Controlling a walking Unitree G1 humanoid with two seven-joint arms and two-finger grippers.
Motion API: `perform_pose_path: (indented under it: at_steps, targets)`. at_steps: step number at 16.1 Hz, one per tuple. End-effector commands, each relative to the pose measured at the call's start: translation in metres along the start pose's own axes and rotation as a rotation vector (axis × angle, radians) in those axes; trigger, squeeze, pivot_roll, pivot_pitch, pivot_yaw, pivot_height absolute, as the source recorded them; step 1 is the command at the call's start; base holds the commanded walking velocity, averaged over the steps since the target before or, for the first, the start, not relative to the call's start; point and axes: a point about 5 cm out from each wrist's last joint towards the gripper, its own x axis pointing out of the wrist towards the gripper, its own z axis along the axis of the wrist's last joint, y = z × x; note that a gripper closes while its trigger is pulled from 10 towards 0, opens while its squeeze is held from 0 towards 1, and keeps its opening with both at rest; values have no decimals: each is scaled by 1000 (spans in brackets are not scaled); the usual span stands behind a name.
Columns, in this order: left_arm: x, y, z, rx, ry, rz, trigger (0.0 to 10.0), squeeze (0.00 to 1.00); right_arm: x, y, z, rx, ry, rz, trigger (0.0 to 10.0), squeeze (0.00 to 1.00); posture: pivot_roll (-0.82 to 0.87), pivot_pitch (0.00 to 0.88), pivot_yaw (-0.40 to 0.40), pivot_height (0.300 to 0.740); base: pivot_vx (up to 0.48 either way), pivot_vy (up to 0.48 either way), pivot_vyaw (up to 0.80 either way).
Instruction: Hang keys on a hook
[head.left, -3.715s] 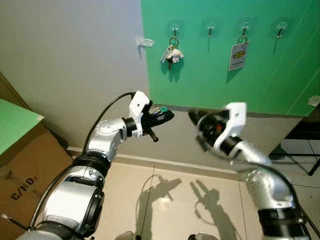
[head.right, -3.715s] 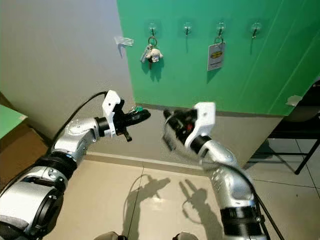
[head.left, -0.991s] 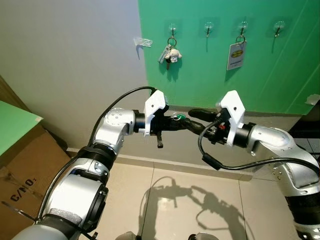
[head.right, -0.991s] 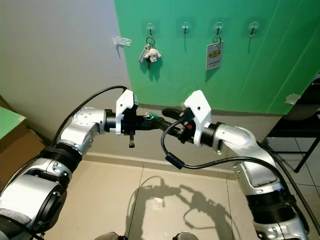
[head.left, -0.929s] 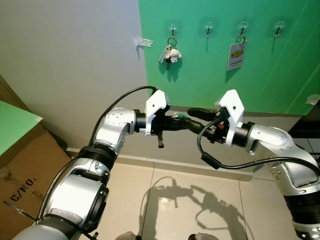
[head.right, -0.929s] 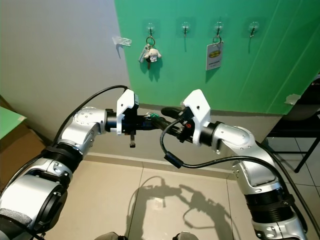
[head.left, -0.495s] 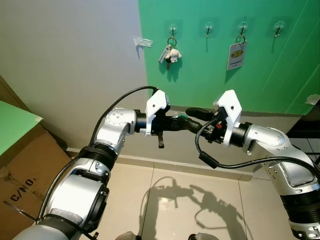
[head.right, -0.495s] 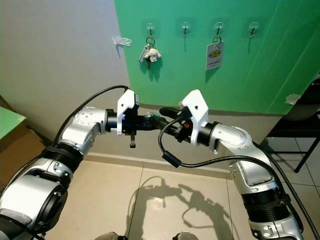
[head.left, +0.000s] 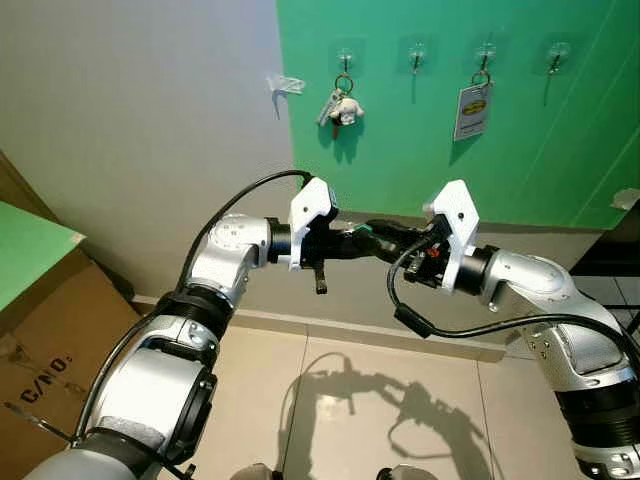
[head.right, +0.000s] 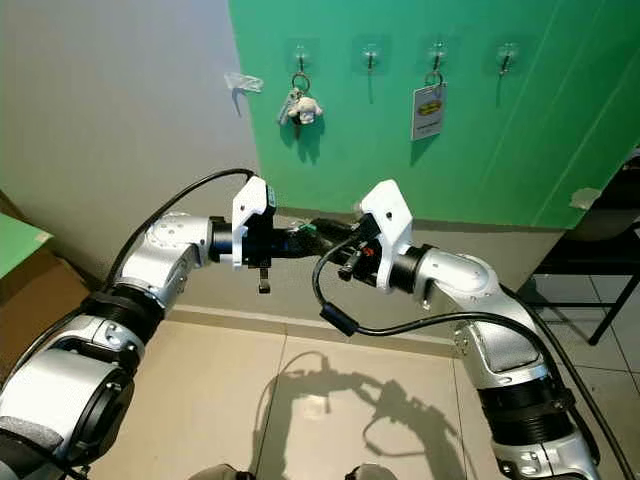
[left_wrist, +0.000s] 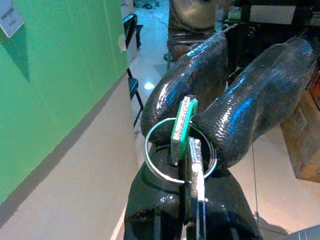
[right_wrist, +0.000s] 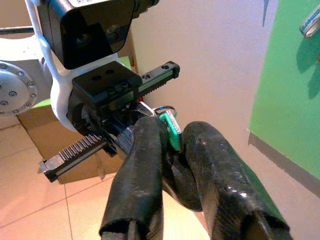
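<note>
My left gripper is shut on a key ring that carries a green-headed key and a silver key. From the opposite side my right gripper meets it. Its two black fingers press on either side of the green key. Both grippers sit at mid height in front of the wall, below the row of clear hooks on the green panel. One empty hook sits between a plush keychain and a white tag. Another empty hook is at the far right.
A cardboard box with a green board stands at my left. A black chair is at the right by the wall. A piece of clear tape sticks to the grey wall. Tiled floor lies below.
My right gripper has moved left onto the keys held by the left gripper, and its fingers now straddle and pinch the green key. The left arm has moved a little to the right.
</note>
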Motion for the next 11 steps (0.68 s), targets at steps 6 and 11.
perform_pose_path:
  at_steps: [6,11]
  targets:
    - [6,1,13,55,-6,-27,0,0,-5,-5,7,26,-54,-27,0,0,-222,31,75,740,0,0,0]
    - [6,2,14,60,-13,-17,0,0,-6,-2,9,36,-74,-13,0,0,-222,32,72,740,0,0,0]
